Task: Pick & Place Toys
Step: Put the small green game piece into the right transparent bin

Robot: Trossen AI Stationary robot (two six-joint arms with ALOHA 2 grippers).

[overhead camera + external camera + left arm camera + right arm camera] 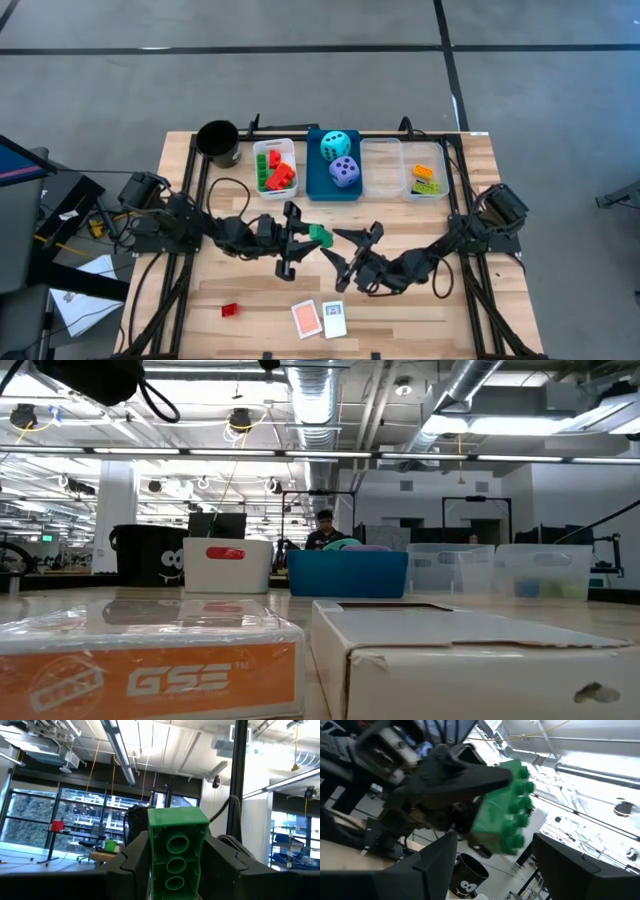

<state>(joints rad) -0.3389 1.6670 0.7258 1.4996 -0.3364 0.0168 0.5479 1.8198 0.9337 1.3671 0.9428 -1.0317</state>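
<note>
My left gripper (pixel 314 237) is near the middle of the table, shut on a green brick (pixel 322 234). In the left wrist view the brick (pixel 175 845) shows its hollow underside. My right gripper (pixel 348 247) is open just to the right of it. In the right wrist view its fingers (pixel 435 865) stand on either side below the brick (pixel 502 815), apart from it. A red brick (pixel 230 309) and two cards (pixel 306 318) (pixel 333 318) lie near the front edge. The cyan die (pixel 336 145) and the purple die (pixel 343 171) sit in the blue bin (pixel 318 190). My left gripper pinches the green brick by its two long sides (pixel 152 855) between its two fingers (pixel 131 862). The fingers come from the table's left and lie across the brick. The brick's hollow underside faces back toward the wrist and its studs (pixel 520 805) face the right gripper. It is held clear of the table.
Along the far edge stand a black cup (pixel 218 142), a white bin (pixel 290 148) with red and green bricks, the blue bin and two clear bins (pixel 381 165) (pixel 410 190), one holding small bricks. In the low view the cards (pixel 150 650) fill the foreground.
</note>
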